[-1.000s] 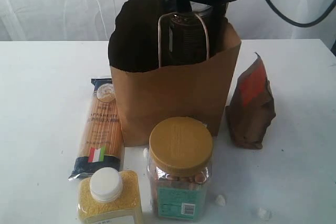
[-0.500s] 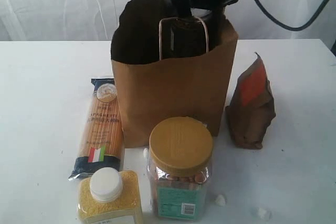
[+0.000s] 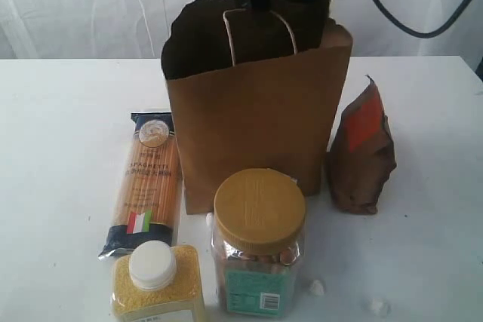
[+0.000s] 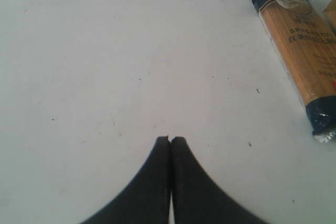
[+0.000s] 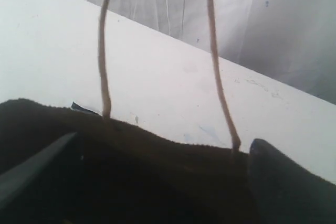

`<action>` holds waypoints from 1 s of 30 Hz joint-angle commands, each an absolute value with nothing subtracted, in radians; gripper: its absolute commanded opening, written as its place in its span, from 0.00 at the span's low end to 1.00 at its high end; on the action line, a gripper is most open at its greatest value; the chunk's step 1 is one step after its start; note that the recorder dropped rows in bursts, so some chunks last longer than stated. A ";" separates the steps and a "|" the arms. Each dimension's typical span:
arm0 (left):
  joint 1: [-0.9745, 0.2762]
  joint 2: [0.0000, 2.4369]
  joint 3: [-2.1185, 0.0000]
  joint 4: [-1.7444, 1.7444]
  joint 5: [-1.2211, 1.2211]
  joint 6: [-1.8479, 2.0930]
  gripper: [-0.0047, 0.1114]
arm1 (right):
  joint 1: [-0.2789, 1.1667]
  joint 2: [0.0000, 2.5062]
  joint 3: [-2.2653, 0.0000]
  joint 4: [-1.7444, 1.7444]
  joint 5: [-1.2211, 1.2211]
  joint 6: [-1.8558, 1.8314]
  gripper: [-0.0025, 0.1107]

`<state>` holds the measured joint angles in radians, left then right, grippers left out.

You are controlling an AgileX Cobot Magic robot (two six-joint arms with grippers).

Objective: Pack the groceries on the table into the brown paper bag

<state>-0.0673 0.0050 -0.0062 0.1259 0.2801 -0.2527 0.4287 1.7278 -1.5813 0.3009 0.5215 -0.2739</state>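
Tall brown kraft paper bag (image 3: 256, 133), centre: inside dark, contents can't be seen. White-capped yellow-grain bottle (image 3: 157, 280), lower left, cut off by bottom edge. Spaghetti packet with dark blue ends (image 4: 302, 40) clipped by frame edge, left wrist view. Right gripper (image 5: 165, 140) fingers (image 5: 286, 187) blurred and cropped.

The brown paper bag (image 3: 256, 126) stands upright and open-mouthed near the middle of the white table (image 3: 60, 148), one loop handle raised; its inside is too dark to tell what it holds. On its side toward the table's left edge the spaghetti packet (image 3: 145, 182) lies flat, flag end nearest the camera, and toward the right edge the brown pouch (image 3: 362, 156) with an orange label stands upright. Toward the near edge stand the yellow-lidded jar (image 3: 259, 243), just before the bag, and the white-capped bottle (image 3: 157, 280) of yellow grain beside it.
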 commanded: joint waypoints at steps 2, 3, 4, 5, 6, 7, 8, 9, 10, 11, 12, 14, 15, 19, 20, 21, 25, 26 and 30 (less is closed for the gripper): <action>-0.072 0.000 0.000 0.127 0.280 -0.254 0.04 | 0.430 1.703 -1.585 0.324 0.487 -0.272 0.72; -0.072 0.000 0.000 0.127 0.280 -0.254 0.04 | 0.430 1.693 -1.585 0.331 0.479 -0.272 0.72; -0.072 0.000 0.000 0.127 0.280 -0.254 0.04 | 0.430 1.683 -1.585 0.340 0.471 -0.272 0.72; -0.072 0.000 0.000 0.127 0.280 -0.254 0.04 | 0.430 1.669 -1.585 0.340 0.458 -0.272 0.72; -0.072 0.000 0.000 0.127 0.280 -0.254 0.04 | 0.430 1.655 -1.585 0.340 0.446 -0.272 0.72; -0.072 0.000 0.000 0.127 0.280 -0.254 0.04 | 0.430 1.644 -1.585 0.340 0.437 -0.272 0.72; -0.072 0.000 0.000 0.127 0.280 -0.254 0.04 | 0.430 1.628 -1.585 0.340 0.426 -0.272 0.72; -0.072 0.000 0.000 0.127 0.280 -0.254 0.04 | 0.430 1.614 -1.585 0.340 0.422 -0.272 0.72; -0.072 0.000 0.000 0.127 0.280 -0.254 0.04 | 0.430 1.605 -1.585 0.340 0.422 -0.272 0.72; -0.072 0.000 0.000 0.127 0.280 -0.254 0.04 | 0.430 1.592 -1.585 0.340 0.424 -0.272 0.72; -0.072 0.000 0.000 0.127 0.280 -0.254 0.04 | 0.430 1.578 -1.585 0.340 0.432 -0.272 0.72; -0.072 0.000 0.000 0.127 0.280 -0.254 0.04 | 0.430 1.549 -1.585 0.338 0.460 -0.288 0.72; -0.072 0.000 0.000 0.127 0.280 -0.254 0.04 | 0.430 1.537 -1.585 0.334 0.467 -0.297 0.72; -0.072 0.000 0.000 0.127 0.280 -0.254 0.04 | 0.430 1.472 -1.585 0.227 0.498 -0.269 0.69; -0.072 0.000 0.000 0.127 0.280 -0.254 0.04 | 0.428 1.453 -1.585 0.172 0.526 -0.221 0.65; -0.072 0.000 0.000 0.127 0.280 -0.254 0.04 | 0.428 1.436 -1.585 0.097 0.552 -0.174 0.60; -0.072 0.000 0.000 0.127 0.280 -0.254 0.04 | 0.425 1.390 -1.581 -0.332 0.704 0.009 0.22; -0.072 0.000 0.000 0.127 0.280 -0.254 0.04 | 0.413 1.387 -1.581 -0.437 0.742 0.064 0.12; -0.072 0.000 0.000 0.127 0.280 -0.254 0.04 | 0.296 1.387 -1.573 -0.629 0.823 0.332 0.02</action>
